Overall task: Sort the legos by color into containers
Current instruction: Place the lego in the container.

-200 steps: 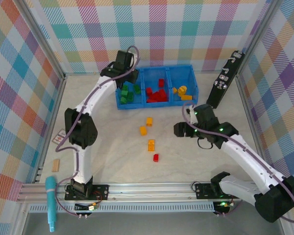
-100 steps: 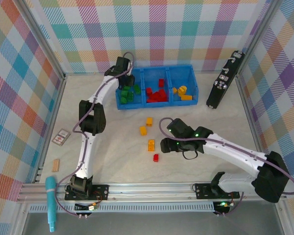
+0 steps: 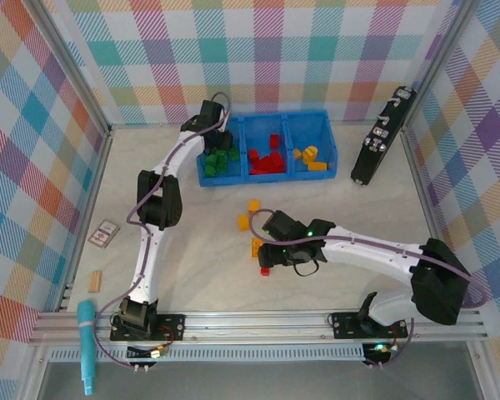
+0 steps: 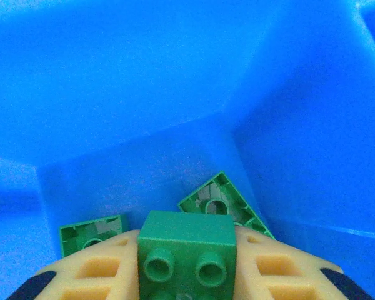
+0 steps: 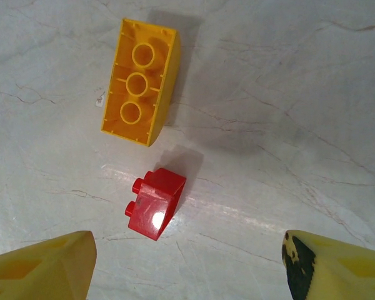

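Two moves pend: your left gripper [image 4: 186, 278] pinches a green lego [image 4: 186, 240] over the tray's left compartment [image 4: 144, 81], so release it. Your right gripper [image 5: 187, 262], jaws spread, hangs above a red lego [image 5: 155, 203] on the table; descend and close.

blue tray [image 4: 144, 75], green brick [image 4: 187, 240], red brick [image 5: 155, 203], plaid walls [image 3: 258, 50]

A long black bar with white marks [image 3: 382, 137] is leaning against the checked wall [image 3: 475, 100] on the right. A small tan wooden block [image 3: 94, 282] is lying near a little card [image 3: 106, 234] (too small to read), and a blue-green pen [image 3: 87, 346] is lying by the metal rail [image 3: 258, 321].
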